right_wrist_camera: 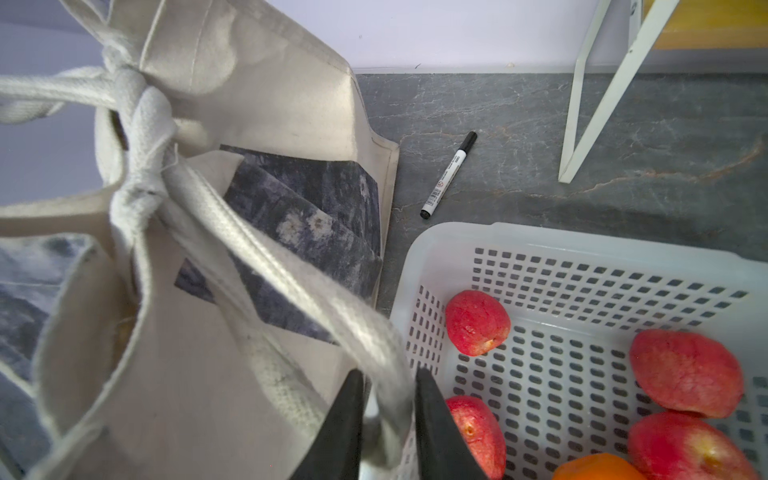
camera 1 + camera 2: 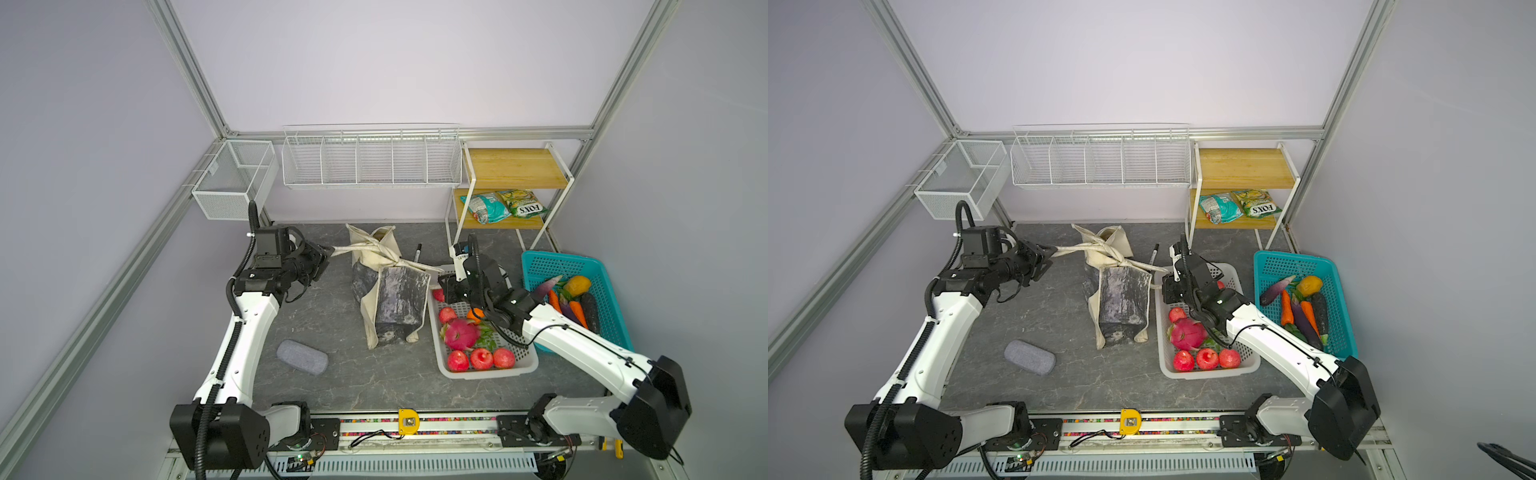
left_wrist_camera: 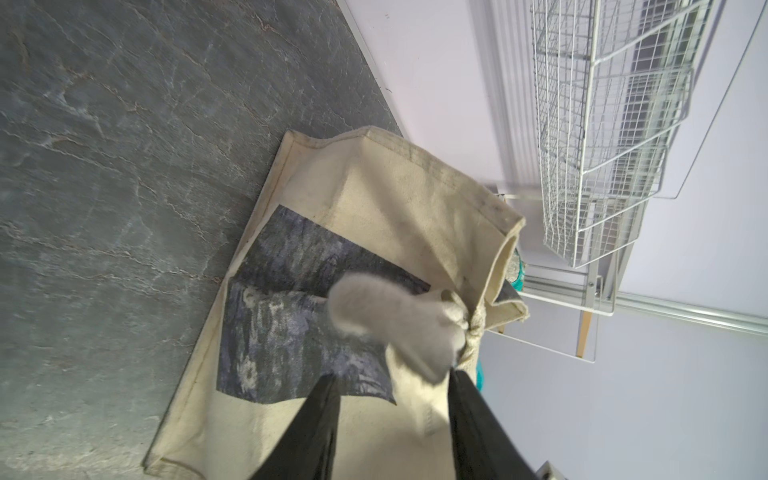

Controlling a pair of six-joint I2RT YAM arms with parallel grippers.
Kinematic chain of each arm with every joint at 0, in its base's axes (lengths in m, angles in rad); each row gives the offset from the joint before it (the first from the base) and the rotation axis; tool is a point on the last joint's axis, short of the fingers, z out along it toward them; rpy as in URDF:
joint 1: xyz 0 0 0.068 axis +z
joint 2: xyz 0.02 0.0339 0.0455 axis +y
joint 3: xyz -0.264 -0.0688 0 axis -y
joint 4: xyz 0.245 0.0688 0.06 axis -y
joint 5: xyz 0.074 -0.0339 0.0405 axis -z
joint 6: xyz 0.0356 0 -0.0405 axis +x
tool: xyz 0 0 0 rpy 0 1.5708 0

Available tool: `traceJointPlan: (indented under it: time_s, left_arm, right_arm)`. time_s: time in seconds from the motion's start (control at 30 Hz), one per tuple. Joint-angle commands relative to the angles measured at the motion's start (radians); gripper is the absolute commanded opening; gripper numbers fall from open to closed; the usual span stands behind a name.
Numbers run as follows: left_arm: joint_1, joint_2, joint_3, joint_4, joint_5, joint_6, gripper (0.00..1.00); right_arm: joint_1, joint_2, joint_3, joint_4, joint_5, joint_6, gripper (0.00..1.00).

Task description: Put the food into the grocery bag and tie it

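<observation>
My left hand stands open around one knotted handle of the grocery bag on the worktop. My right hand brackets the other handle; whether it grips, I cannot tell. A green packet on the shelf reads "FOX'S".

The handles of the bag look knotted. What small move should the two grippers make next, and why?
Probably draw both grippers back and away. The knot on the grocery bag looks formed, the left gripper has its jaws apart around one handle end, and the right gripper straddles the other handle.
</observation>
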Motion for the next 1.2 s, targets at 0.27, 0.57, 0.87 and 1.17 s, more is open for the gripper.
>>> traceJointPlan:
  time_s: [0.27,0.57,0.87,1.17]
  left_arm:
    - [-0.006,-0.049,0.102,-0.088,-0.071,0.040,0.64]
    - [-0.006,-0.091,0.232,-0.173,-0.184,0.101,1.00]
    - [-0.006,-0.150,0.349,-0.221,-0.480,0.253,1.00]
    - [-0.006,-0.241,0.230,-0.037,-0.789,0.470,0.98]
  right_arm:
    - [0.003,-0.047,0.016,0.012,0.016,-0.052,0.55]
    - [0.002,-0.121,0.028,-0.008,0.022,-0.146,0.92]
    - [-0.081,-0.192,0.060,-0.027,0.072,-0.276,0.88]
    - [-0.315,-0.232,-0.023,0.053,0.120,-0.292,0.89]
